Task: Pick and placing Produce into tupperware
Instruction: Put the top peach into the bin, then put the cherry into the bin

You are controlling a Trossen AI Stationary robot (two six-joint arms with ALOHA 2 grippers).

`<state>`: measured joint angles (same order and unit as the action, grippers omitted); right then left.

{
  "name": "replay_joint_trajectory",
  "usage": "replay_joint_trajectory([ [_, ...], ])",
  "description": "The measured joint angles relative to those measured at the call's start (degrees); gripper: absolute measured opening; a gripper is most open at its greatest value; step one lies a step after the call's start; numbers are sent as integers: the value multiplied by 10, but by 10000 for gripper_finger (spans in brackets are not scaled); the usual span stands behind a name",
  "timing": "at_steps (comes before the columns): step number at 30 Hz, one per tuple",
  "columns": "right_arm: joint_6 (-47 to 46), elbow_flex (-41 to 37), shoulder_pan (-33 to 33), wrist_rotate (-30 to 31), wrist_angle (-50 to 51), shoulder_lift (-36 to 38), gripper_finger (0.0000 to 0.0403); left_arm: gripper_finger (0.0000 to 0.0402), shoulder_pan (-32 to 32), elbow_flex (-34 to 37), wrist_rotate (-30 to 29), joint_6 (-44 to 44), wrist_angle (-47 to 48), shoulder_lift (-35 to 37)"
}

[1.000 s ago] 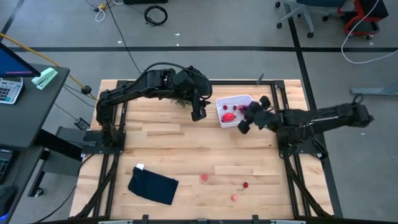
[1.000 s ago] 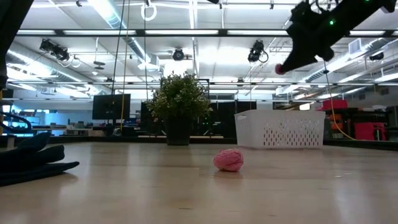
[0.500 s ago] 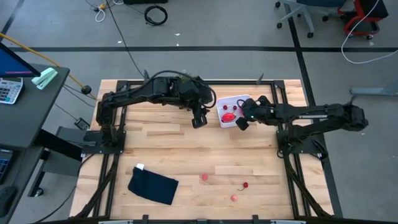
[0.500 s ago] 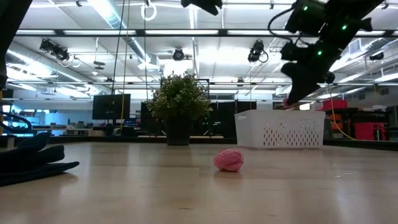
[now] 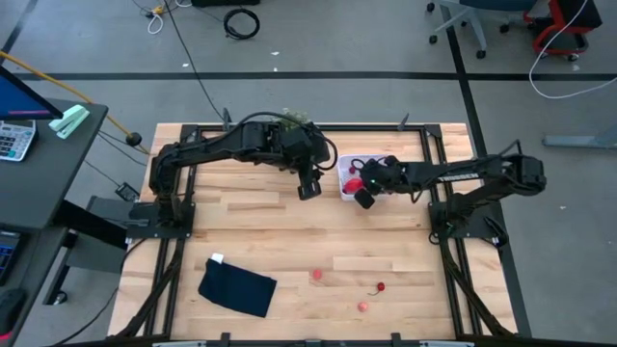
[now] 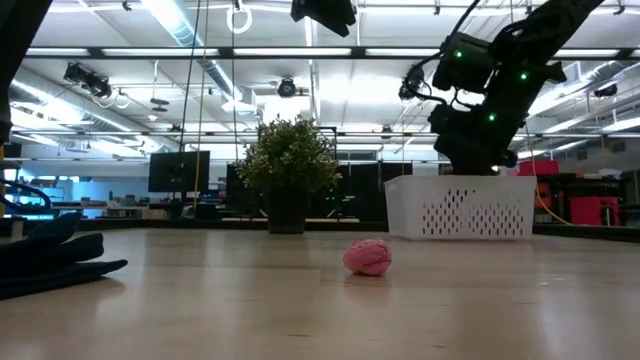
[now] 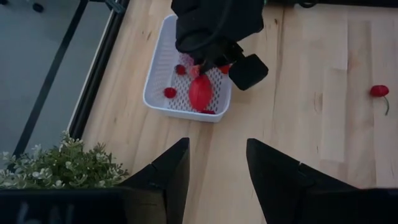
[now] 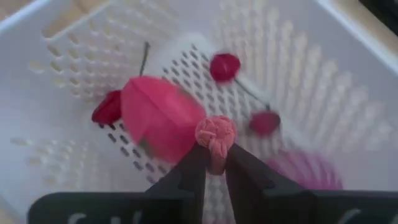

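Note:
The white perforated basket [image 5: 344,160] [image 7: 155,81] [image 6: 460,207] stands on the table's far right part. It holds a big red fruit [image 8: 158,115], small red pieces [image 8: 224,65] and a pink one [image 8: 305,171]. My right gripper [image 5: 359,191] [image 8: 216,163] reaches down into the basket, shut on a small pink knotted fruit. My left gripper [image 5: 308,185] [image 7: 217,168] hovers open above the bare table, just left of the basket. Three loose fruits lie near the near edge: a pink one [image 5: 316,275] [image 6: 367,257], a red cherry [image 5: 381,287] [image 7: 379,91] and another pink one [image 5: 363,306]. My right gripper pinches the pink knotted fruit [image 8: 216,138] between its two fingertips [image 8: 194,167], coming from above and pointing down into the basket. The fruit sticks out past the fingertips, right over the big red fruit. I cannot tell whether it touches that fruit.
A dark blue folded cloth [image 5: 237,286] [image 6: 50,260] lies near the near left corner. A bushy green potted plant [image 6: 287,160] [image 7: 56,168] stands at the far edge behind my left arm. Bare wood spreads across the table's middle.
My right gripper has carried the pink fruit toward the table's left and down, from high above the basket's right part to inside the basket. In the low view it has dropped from high above the basket to its rim.

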<state>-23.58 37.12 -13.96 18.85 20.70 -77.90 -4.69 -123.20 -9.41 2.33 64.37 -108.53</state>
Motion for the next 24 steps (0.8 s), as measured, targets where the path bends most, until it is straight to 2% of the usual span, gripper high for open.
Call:
replay_joint_trajectory([
  [9, 24, 0, -14, -1, 1, 20, 129, 160, 0, 0, 0, 0, 0, 0],
  [15, 42, 0, -12, -7, 1, 84, 142, 162, 4, 0, 0, 21, 0, 0],
  [18, 32, 0, -8, -57, 5, 131, 140, 162, 11, 0, 0, 57, 1, 0],
  [24, -47, 0, 27, -216, 31, 223, 137, 162, 46, 0, 0, 124, 8, -4],
])
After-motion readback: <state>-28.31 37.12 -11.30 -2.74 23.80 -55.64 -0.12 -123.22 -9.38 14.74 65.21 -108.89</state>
